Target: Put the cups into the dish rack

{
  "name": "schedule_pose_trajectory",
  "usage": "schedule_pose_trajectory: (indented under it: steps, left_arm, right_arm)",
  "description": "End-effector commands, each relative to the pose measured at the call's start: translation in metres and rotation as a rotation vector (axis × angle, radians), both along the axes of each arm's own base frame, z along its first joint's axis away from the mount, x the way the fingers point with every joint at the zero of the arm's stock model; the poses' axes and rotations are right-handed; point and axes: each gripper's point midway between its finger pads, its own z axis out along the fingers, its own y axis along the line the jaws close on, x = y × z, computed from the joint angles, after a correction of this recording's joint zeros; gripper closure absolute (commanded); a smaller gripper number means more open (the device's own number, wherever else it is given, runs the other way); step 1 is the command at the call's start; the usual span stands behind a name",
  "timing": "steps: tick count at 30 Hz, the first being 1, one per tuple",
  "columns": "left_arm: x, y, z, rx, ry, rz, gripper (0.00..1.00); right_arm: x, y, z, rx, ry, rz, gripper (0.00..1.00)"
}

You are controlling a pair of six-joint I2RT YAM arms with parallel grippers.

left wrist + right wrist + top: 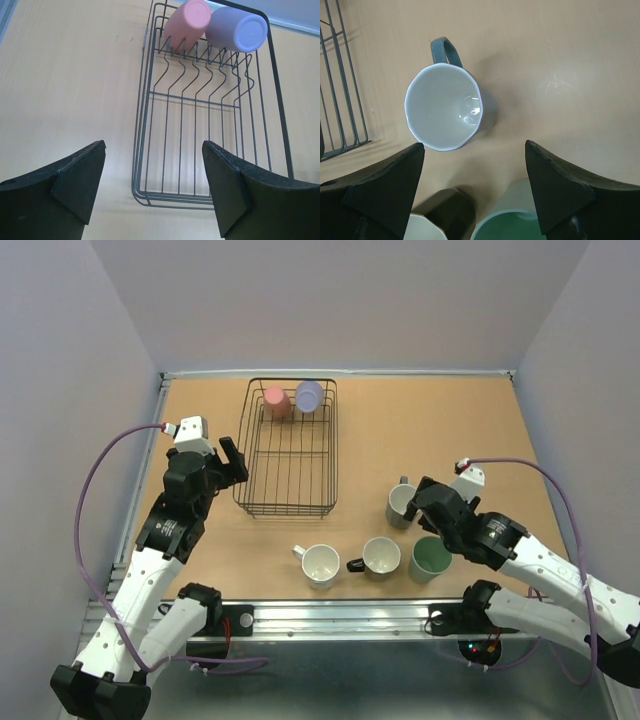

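The black wire dish rack stands at the table's centre left. A pink cup and a lavender cup sit upside down at its far end; the left wrist view also shows the pink cup, the lavender cup and the rack. On the table stand a grey cup with white inside, a mint green cup, a black-handled cup and a white cup. My left gripper is open and empty beside the rack's near left corner. My right gripper is open above the grey cup and the mint green cup.
The table's raised edge runs along the back, with grey walls on three sides. A metal rail lies at the near edge between the arm bases.
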Motion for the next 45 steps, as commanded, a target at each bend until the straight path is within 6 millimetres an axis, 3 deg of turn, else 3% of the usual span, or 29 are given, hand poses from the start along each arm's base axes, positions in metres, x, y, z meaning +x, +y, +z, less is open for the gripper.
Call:
schedule_pose_trajectory:
  steps: [1, 5, 7, 12, 16, 23, 29, 34, 39, 45]
  left_arm:
    - [0.001, -0.001, 0.014, -0.007, -0.061, -0.013, 0.11]
    - [0.001, -0.002, 0.015, -0.010, -0.063, -0.019, 0.11]
    - [0.000, -0.002, 0.016, -0.015, -0.066, -0.022, 0.11]
    - [0.000, -0.005, 0.016, -0.018, -0.067, -0.033, 0.11]
    - [-0.001, -0.005, 0.018, -0.020, -0.075, -0.036, 0.11]
    - [-0.002, -0.006, 0.020, -0.024, -0.082, -0.043, 0.11]
    - [-0.003, -0.009, 0.020, -0.030, -0.084, -0.063, 0.11]
    - [-0.004, -0.009, 0.024, -0.034, -0.095, -0.066, 0.11]
    - [-0.005, -0.010, 0.025, -0.036, -0.099, -0.072, 0.11]
    - [-0.005, -0.011, 0.026, -0.038, -0.102, -0.076, 0.11]
  right_arm:
    - [-0.010, -0.003, -0.007, 0.067, 0.031, -0.045, 0.15]
    - [-0.016, -0.003, 0.008, 0.154, 0.000, -0.043, 0.23]
    - [-0.020, -0.002, 0.021, 0.217, -0.025, -0.032, 0.23]
    - [-0.028, 0.005, 0.030, 0.271, -0.008, 0.008, 0.22]
    - [-0.021, 0.001, 0.021, 0.211, 0.003, -0.030, 0.21]
    - [0.011, -0.012, 0.015, 0.060, -0.085, -0.160, 0.22]
    - [0.038, 0.011, 0.006, -0.060, -0.049, -0.134, 0.24]
    - [0.059, 0.011, -0.014, -0.091, 0.013, -0.132, 0.31]
    - [0.067, -0.002, -0.024, -0.055, 0.044, -0.145, 0.42]
    - [0.065, 0.001, -0.040, -0.054, 0.082, -0.107, 0.48]
